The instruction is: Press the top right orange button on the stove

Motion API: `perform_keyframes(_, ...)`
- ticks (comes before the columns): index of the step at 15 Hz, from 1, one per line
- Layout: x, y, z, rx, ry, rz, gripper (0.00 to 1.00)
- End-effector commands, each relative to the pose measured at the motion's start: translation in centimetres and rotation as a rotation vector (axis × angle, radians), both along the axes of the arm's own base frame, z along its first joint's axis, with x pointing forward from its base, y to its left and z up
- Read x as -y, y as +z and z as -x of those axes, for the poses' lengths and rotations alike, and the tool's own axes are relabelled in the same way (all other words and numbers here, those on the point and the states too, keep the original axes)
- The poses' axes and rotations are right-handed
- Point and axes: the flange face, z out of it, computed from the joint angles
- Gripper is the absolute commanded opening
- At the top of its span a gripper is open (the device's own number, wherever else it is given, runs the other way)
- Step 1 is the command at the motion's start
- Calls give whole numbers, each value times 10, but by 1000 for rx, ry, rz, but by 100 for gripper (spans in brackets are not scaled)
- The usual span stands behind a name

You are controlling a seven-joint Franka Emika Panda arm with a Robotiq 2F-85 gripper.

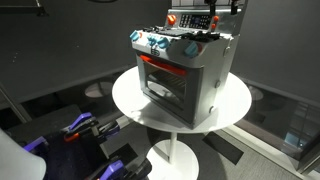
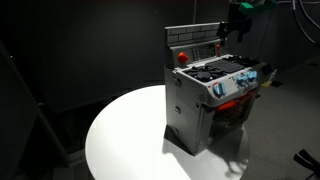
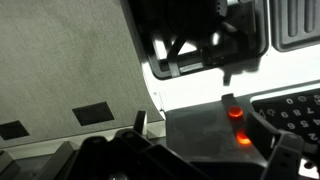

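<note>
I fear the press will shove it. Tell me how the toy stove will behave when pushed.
The toy stove looks boxy and wide-based, so tipping seems unlikely. It appears unfixed on the smooth round table, so a sideways push may slide it. Its back panel looks thin and may flex under the tool.

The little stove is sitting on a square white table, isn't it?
Not quite. The stove does sit on a white table, but the table is round, not square. Both exterior views show its curved edge.
</note>
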Motion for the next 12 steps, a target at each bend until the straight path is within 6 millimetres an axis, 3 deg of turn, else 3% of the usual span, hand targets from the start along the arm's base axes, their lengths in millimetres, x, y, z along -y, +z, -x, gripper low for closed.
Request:
perform_keyframes(1,0,5,-12,-15,-31,6,100)
perform_keyframes(12,3,-3,-26,-43,-33,-1,100)
